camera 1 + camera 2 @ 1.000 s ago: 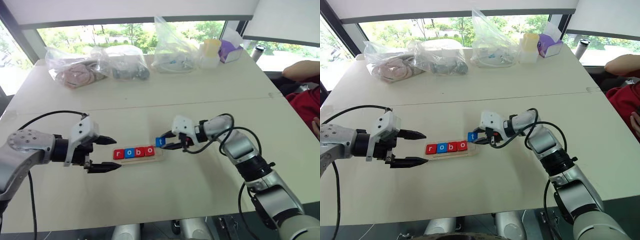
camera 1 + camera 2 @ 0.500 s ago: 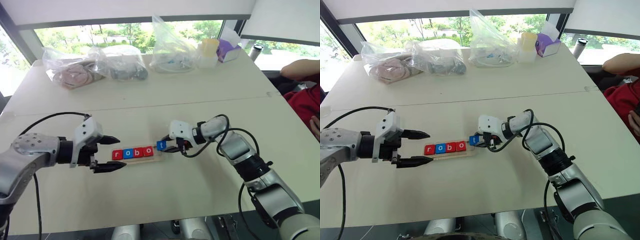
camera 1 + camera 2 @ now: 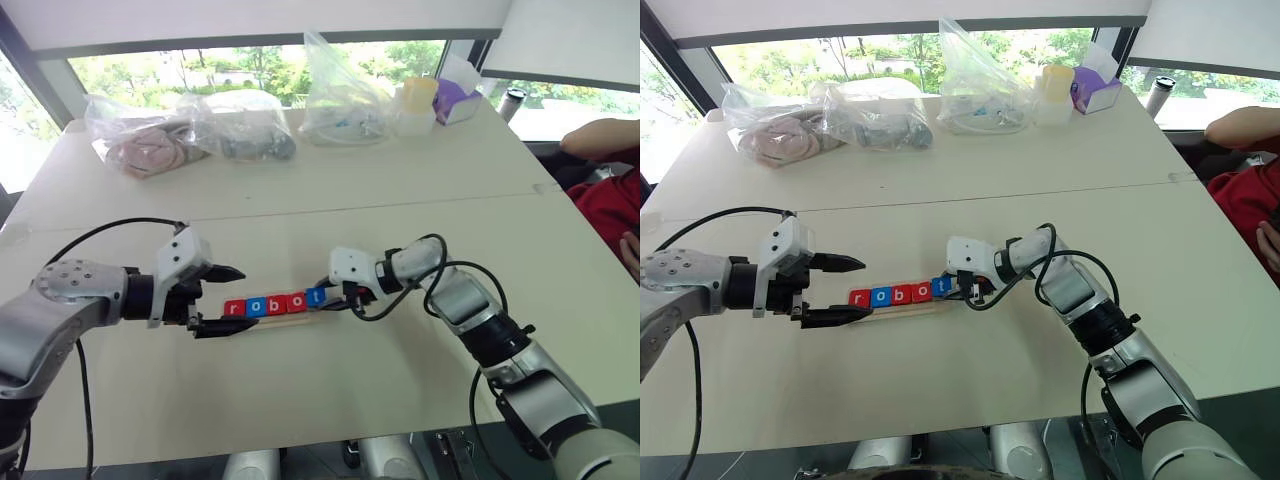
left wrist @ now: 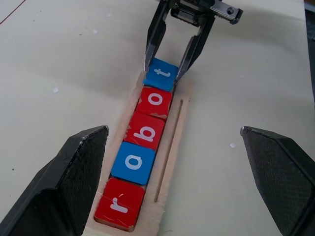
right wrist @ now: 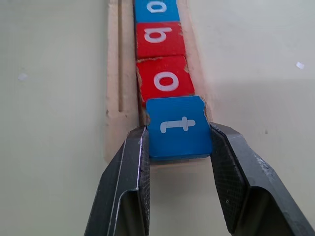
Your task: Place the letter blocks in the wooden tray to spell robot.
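Note:
The wooden tray lies mid-table with letter blocks in a row: red r, blue o, red b, red o. My right gripper is shut on the blue t, which sits at the tray's right end against the red o. I cannot tell whether it lies flat. My left gripper stands open at the tray's left end, its fingers either side of the r without touching it.
Plastic bags with contents, a yellow-lidded container and a purple box line the table's far side. A person's arm and red sleeve are at the right edge. A cable loops from my left arm.
My right gripper has carried the blue t left and down, from just off the tray's right end into the end slot beside the red o. The left gripper stays open and has moved slightly right.

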